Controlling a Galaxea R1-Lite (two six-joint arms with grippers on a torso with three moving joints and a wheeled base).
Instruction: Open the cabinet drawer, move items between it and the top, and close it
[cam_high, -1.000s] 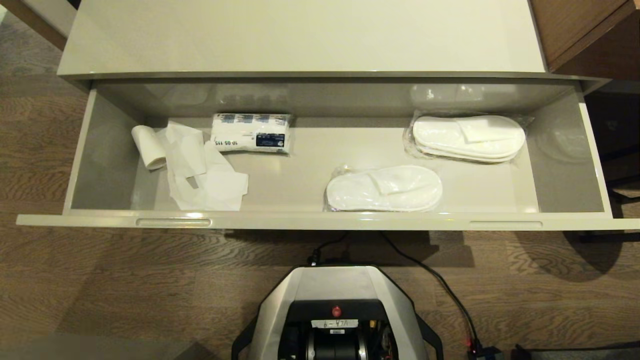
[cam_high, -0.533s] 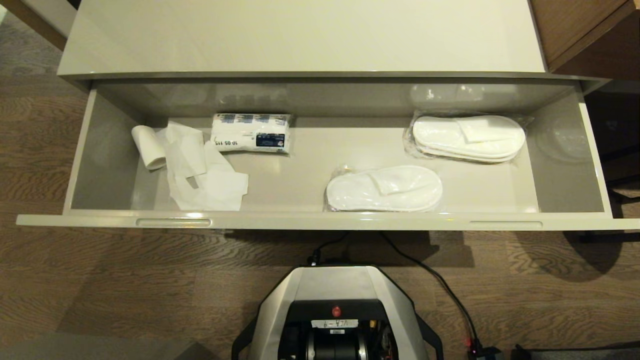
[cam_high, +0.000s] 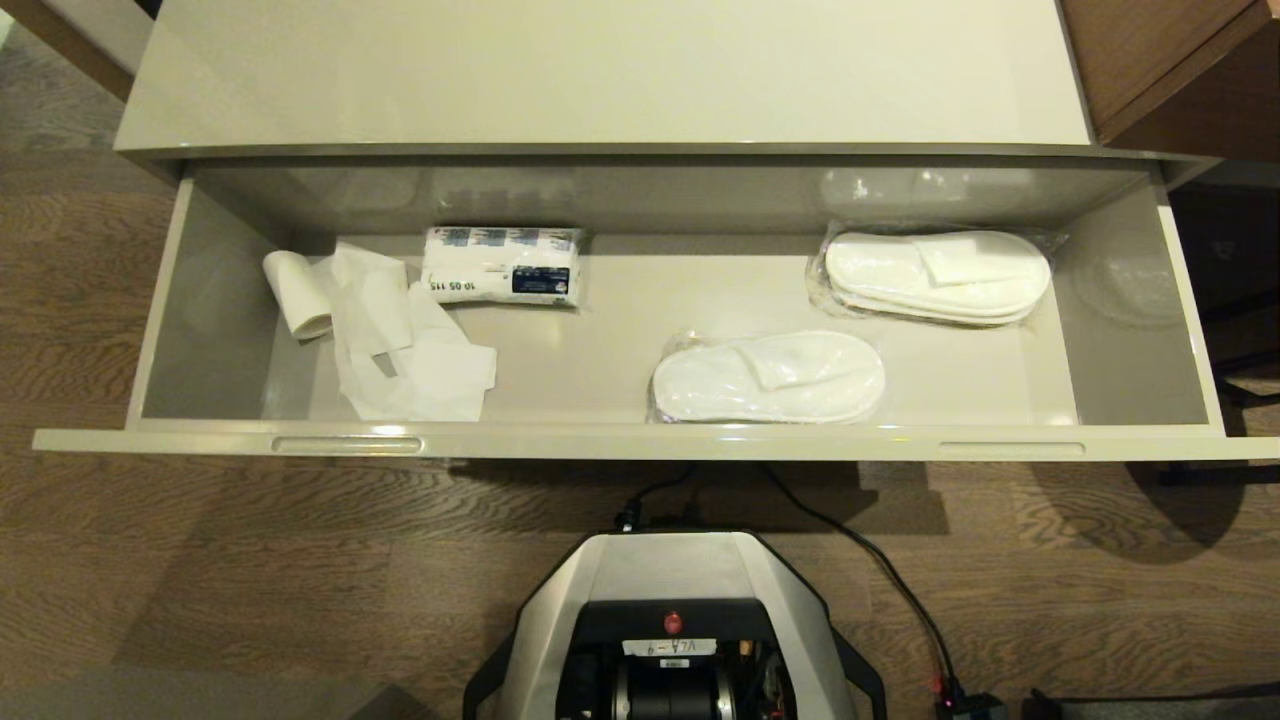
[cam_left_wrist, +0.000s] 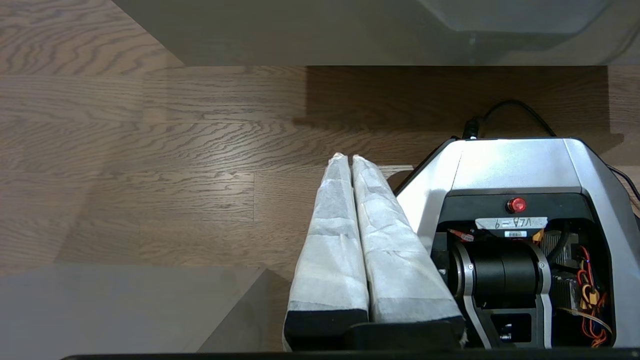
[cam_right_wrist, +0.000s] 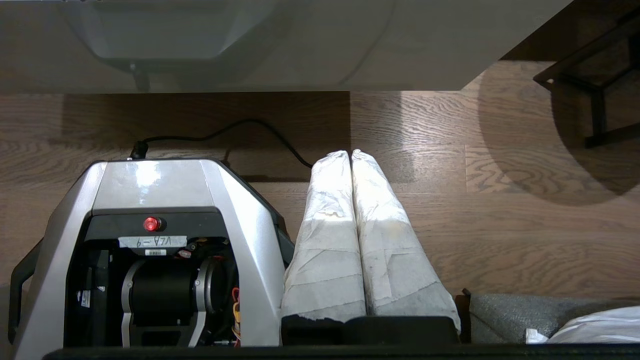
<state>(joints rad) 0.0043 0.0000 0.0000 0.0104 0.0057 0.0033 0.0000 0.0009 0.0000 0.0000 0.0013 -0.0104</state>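
While both arms hang parked beside the robot base (cam_high: 672, 620), the left gripper (cam_left_wrist: 348, 159) and right gripper (cam_right_wrist: 349, 154) keep their jaws closed on nothing. Across mid-frame the cabinet drawer (cam_high: 640, 441) stands open, holding the paper roll (cam_high: 296, 292) at left and slipper pairs (cam_high: 768, 377) at right; the top (cam_high: 600, 70) fills the upper frame.

glossy drawer (cam_high: 640, 441), plastic-wrapped slippers (cam_high: 768, 377), wood-grain floor (cam_high: 250, 560)

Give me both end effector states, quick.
Left end effector: closed, empty, parked beside the robot base.
Right end effector: closed, empty, parked above the wooden floor.
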